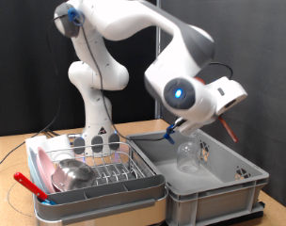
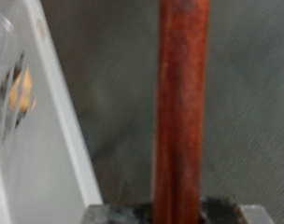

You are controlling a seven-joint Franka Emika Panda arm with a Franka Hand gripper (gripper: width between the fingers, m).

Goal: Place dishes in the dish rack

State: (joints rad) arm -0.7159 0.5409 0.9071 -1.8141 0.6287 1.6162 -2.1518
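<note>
My gripper [image 1: 222, 115] hangs above the grey plastic tub and is shut on the thin red long-handled utensil [image 1: 230, 130], which sticks out down towards the exterior view's right. In the wrist view the red handle [image 2: 182, 103] runs straight out from between the dark fingertips [image 2: 114, 215]. The clear drinking glass [image 1: 188, 155] stands upside down inside the tub, below the hand; a blurred clear shape [image 2: 6, 79] at the wrist view's edge may be it. The dish rack [image 1: 115, 174] stands at the exterior view's left. The steel bowl [image 1: 72, 174] and the pink plate [image 1: 41, 162] sit in it.
The grey tub [image 1: 214, 188] fills the exterior view's lower right, right beside the rack. Grey utensil compartments [image 1: 94, 143] stand at the rack's near side. A red strip [image 1: 30, 184] lies at the rack's left end. Cables trail on the wooden table [image 1: 7, 155].
</note>
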